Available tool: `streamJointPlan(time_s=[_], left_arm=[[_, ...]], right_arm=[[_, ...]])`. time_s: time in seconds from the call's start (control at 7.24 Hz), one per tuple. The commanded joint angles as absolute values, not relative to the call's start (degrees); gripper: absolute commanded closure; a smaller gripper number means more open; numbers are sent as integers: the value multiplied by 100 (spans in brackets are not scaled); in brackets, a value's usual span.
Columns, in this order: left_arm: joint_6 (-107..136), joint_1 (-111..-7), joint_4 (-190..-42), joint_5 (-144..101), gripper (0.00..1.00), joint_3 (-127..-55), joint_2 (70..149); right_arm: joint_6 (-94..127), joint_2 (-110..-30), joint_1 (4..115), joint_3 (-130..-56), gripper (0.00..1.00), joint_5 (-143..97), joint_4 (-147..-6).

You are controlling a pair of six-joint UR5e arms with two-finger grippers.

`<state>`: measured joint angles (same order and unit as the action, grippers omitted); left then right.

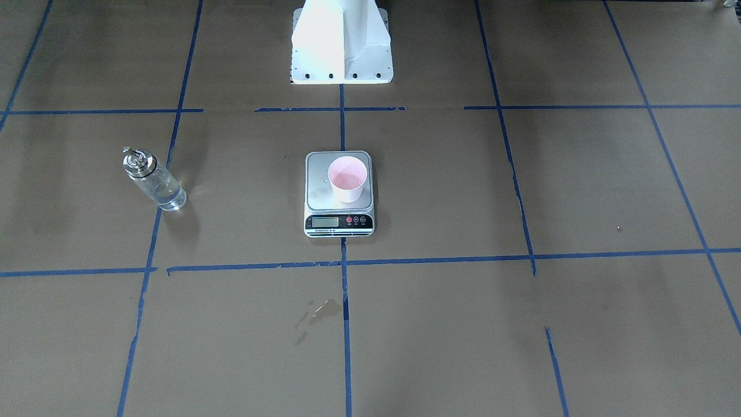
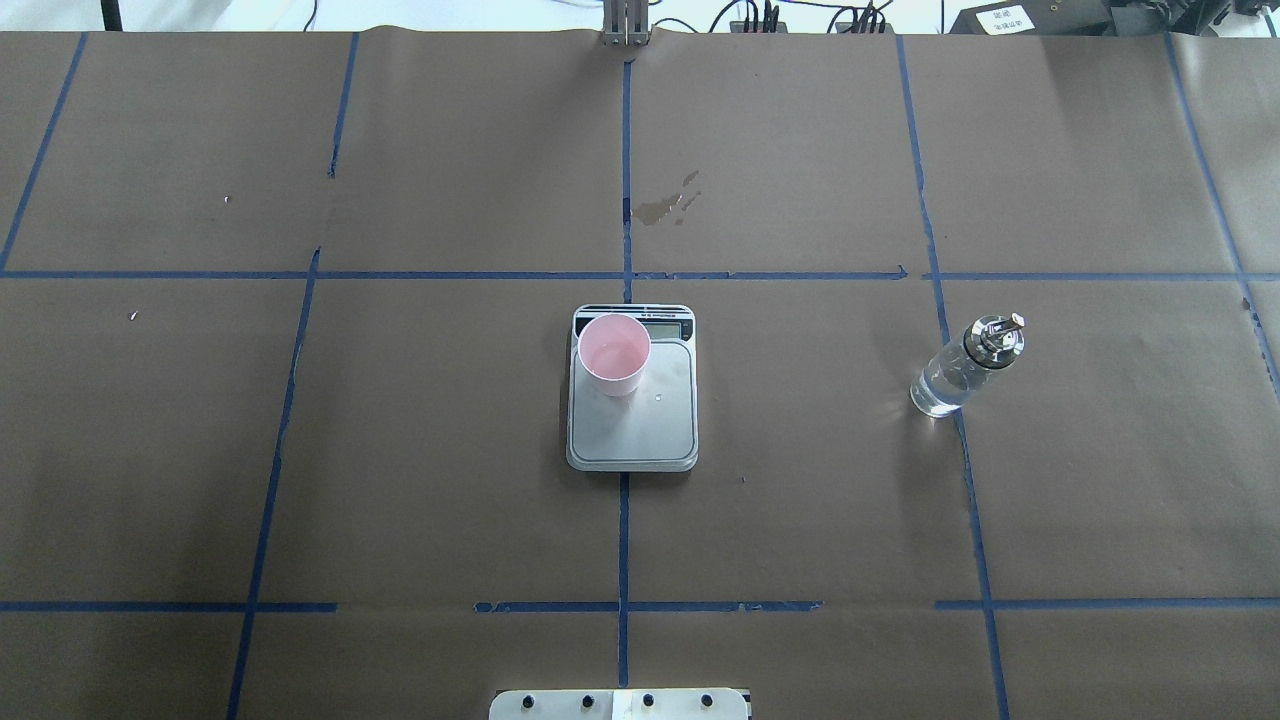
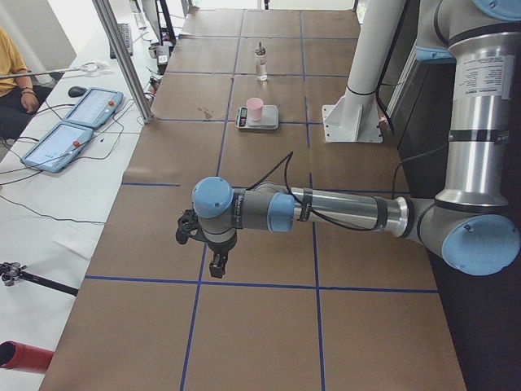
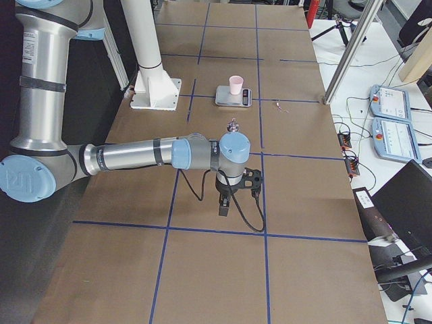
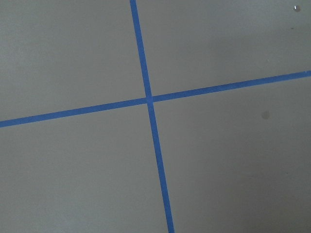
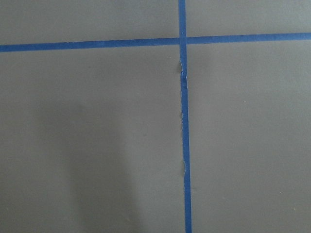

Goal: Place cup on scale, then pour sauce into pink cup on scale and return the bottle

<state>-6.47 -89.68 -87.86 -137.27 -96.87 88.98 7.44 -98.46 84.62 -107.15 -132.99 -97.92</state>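
The pink cup (image 1: 348, 179) stands upright on the steel scale (image 1: 317, 185) at the table's middle, toward the platform's display end (image 2: 614, 355). Its pink bottom looks glossy. The clear bottle (image 1: 151, 180) with its metal cap stands upright on the brown paper well off to the robot's right of the scale (image 2: 965, 368), with clear liquid in it. Both arms are away from these things. The left gripper (image 3: 218, 265) points down over the table's left end, and the right gripper (image 4: 223, 206) over the right end. I cannot tell whether either is open or shut.
Blue tape lines (image 2: 625, 470) grid the brown paper. A dark wet stain (image 2: 665, 205) lies beyond the scale. The white robot base (image 1: 341, 46) stands behind the scale. Tablets (image 3: 77, 122) and cables lie on the operators' side table.
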Motion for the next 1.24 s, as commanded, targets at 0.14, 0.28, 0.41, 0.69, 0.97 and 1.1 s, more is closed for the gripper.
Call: streamJointPlan(time_s=[0.14, 0.28, 0.41, 0.69, 0.97, 1.1], left_arm=[[-633, -8965, -8780, -13746, 0, -9694, 8877], [-633, -8965, -8780, -13746, 0, -9703, 8877], [-633, -8965, -8780, -13746, 0, -9703, 8868], [-633, -8974, -8789, -13755, 0, -9738, 8877], [-642, -8974, -8798, -13755, 0, -9738, 8877], [-642, -8965, -8807, -13764, 0, -9738, 8877]], right_arm=[[738, -9835, 8455, -10705, 0, -13298, -9738], [738, -9826, 8455, -10705, 0, -13298, -9738], [738, -9826, 8455, -10705, 0, -13298, -9730], [764, -9826, 8455, -10696, 0, -13298, -9520], [765, -9826, 8446, -10688, 0, -13298, -9510], [773, -9826, 8446, -10688, 0, -13298, -9510]])
